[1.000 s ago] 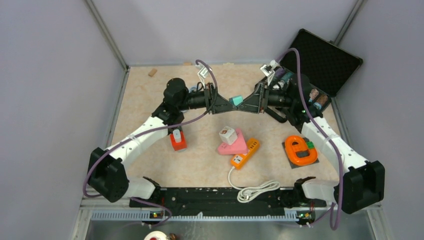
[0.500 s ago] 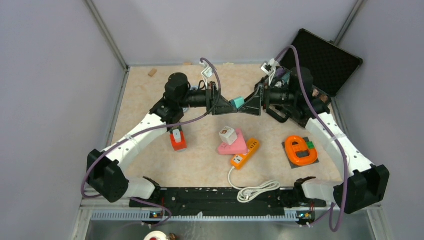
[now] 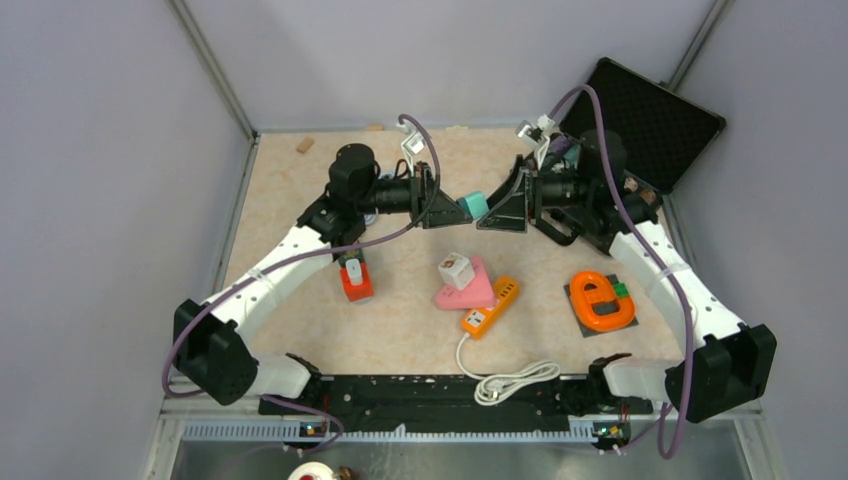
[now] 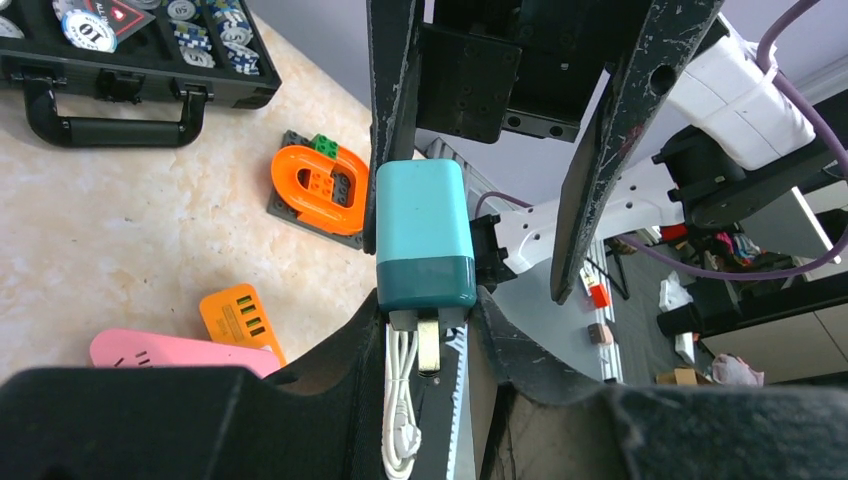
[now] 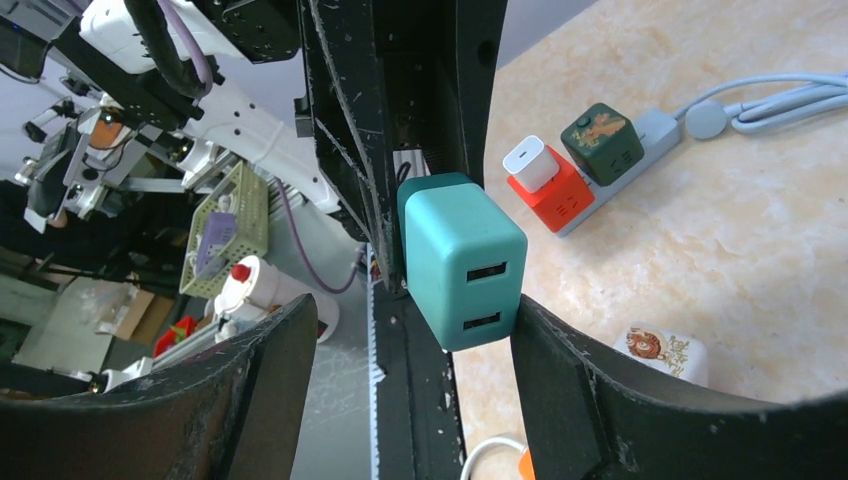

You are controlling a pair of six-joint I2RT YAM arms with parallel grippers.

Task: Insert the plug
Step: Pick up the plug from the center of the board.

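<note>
A teal USB charger plug [image 3: 475, 205] hangs in mid-air over the back of the table. My left gripper [image 3: 462, 209] is shut on its pin end; in the left wrist view the plug [image 4: 423, 235] sits between my fingers with its metal pin pointing back at the camera. My right gripper [image 3: 493, 212] is open just to the right of the plug, its fingers on either side of it without touching. The right wrist view shows the plug's [image 5: 462, 258] face with two USB slots. An orange power strip [image 3: 490, 305] lies in the table's middle.
A pink block [image 3: 468, 292] with a white cube plug [image 3: 455, 270] lies by the orange strip. A red socket block with a white charger [image 3: 355, 281] is at the left. An orange brick ring [image 3: 600, 301] is at the right, and an open black case [image 3: 650, 120] at the back right. A white cable [image 3: 510, 380] lies near the front.
My right gripper has opened and drawn back a little to the right, leaving the teal plug held only by the left gripper. Both arms have stayed at about the same height.
</note>
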